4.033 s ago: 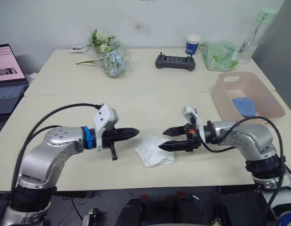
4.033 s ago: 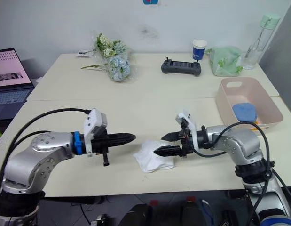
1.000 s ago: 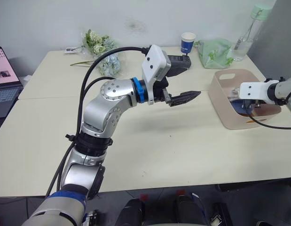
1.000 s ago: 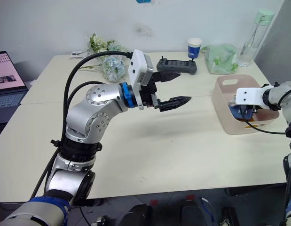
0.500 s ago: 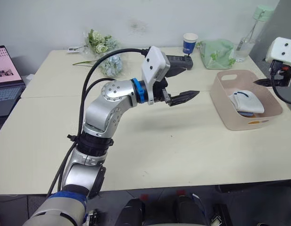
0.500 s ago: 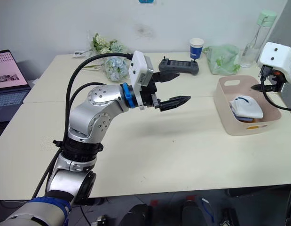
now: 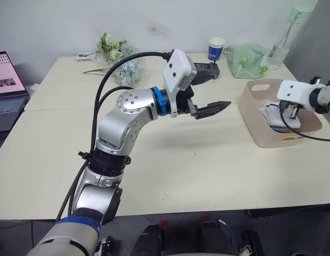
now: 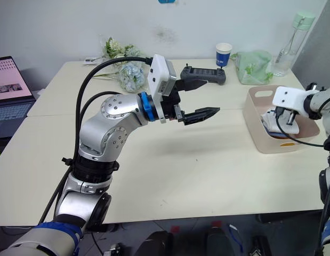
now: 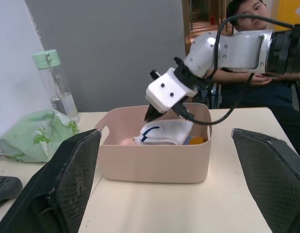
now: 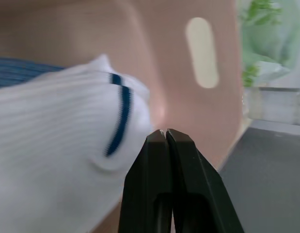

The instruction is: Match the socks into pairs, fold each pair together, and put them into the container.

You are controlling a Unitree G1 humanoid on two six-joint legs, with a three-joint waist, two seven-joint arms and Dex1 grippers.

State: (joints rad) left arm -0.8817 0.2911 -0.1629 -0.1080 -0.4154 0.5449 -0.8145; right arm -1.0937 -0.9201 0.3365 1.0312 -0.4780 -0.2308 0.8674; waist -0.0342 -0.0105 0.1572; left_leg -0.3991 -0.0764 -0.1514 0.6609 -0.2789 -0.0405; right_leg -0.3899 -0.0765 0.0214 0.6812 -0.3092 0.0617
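Observation:
The pale pink container (image 7: 259,133) stands at the table's right side. A folded white pair of socks (image 9: 165,132) with a dark cuff mark lies inside it, on top of a light blue sock (image 10: 19,73). A bit of mustard yellow (image 9: 198,141) shows beside them. My right gripper (image 10: 164,132) hangs inside the tub just above the white socks (image 10: 53,131). Its fingers are shut with nothing between them. My left gripper (image 7: 220,86) is held up over the middle of the table, open and empty, pointing at the tub.
Along the far edge of the table are a paper cup (image 7: 216,48), a pale green bag (image 7: 249,60), a clear bottle (image 7: 284,34), a black controller (image 8: 204,76) and a bunch of flowers (image 7: 119,58). A laptop (image 7: 5,90) sits at far left. A person (image 9: 251,77) sits beyond the tub.
Half a second ago my right gripper was raised beside the tub; it has come down over the white socks and shut. The left arm has hardly moved.

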